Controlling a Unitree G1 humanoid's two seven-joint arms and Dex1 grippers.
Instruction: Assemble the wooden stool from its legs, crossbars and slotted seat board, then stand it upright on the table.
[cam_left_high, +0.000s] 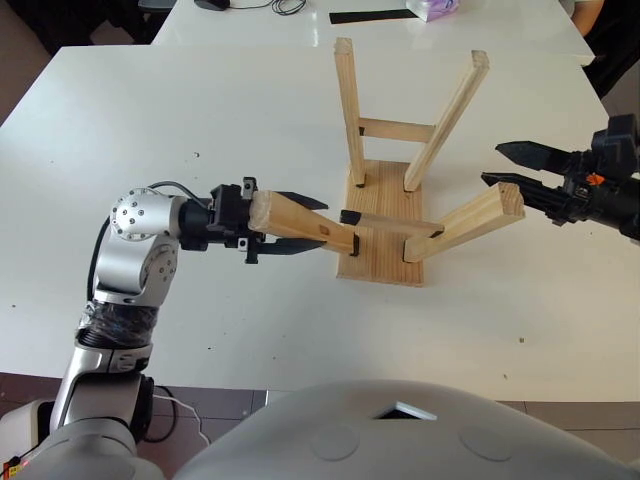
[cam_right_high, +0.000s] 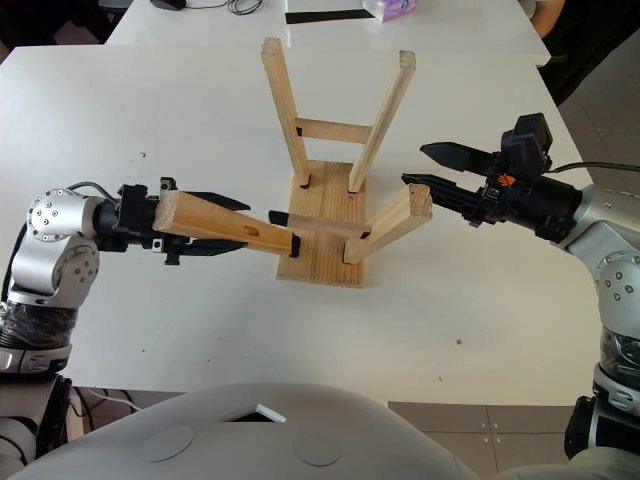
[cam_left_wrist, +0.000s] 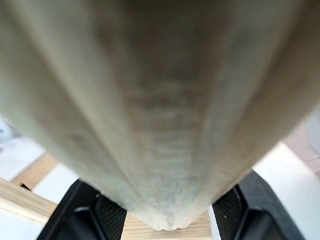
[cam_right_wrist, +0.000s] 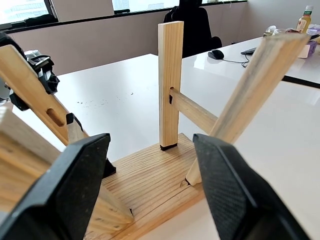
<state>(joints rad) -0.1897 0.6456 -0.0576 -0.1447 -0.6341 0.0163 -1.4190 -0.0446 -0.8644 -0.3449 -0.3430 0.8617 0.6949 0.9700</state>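
Well behind the work, at 12 o'clock, a second white table (cam_left_high: 500, 35) carries a black mouse (cam_left_high: 212, 4), a dark cable (cam_left_high: 290, 6), a flat black strip (cam_left_high: 368, 17) and a pink tissue box (cam_left_high: 432, 8). None of these is near the stool parts.

On the white work table (cam_left_high: 180, 130), just toward 1 o'clock of centre, lies the flat rectangular slotted wooden seat board (cam_left_high: 385, 195). Its two slots at 12 o'clock hold the far-left pale wooden leg (cam_left_high: 349, 110) and the far-right pale wooden leg (cam_left_high: 447, 120), which are joined by the short far crossbar (cam_left_high: 397, 130). At the board's 6 o'clock edge the near-left pale wooden leg (cam_left_high: 290, 220) leans out toward 9 o'clock. The near-right pale wooden leg (cam_left_high: 465, 222) leans toward 3 o'clock. The thin near crossbar (cam_left_high: 395, 222) is joined only to the near-right leg.

The left gripper (cam_left_high: 322, 226) sits at 9 o'clock of the board. Its black fingers are clamped on the free end of the near-left pale wooden leg, one above and one below. The right gripper (cam_left_high: 491, 163) is at 3 o'clock with its fingers spread wide and grasping nothing. Its lower finger is just beside the top end of the near-right pale wooden leg, and I cannot tell whether it touches the wood
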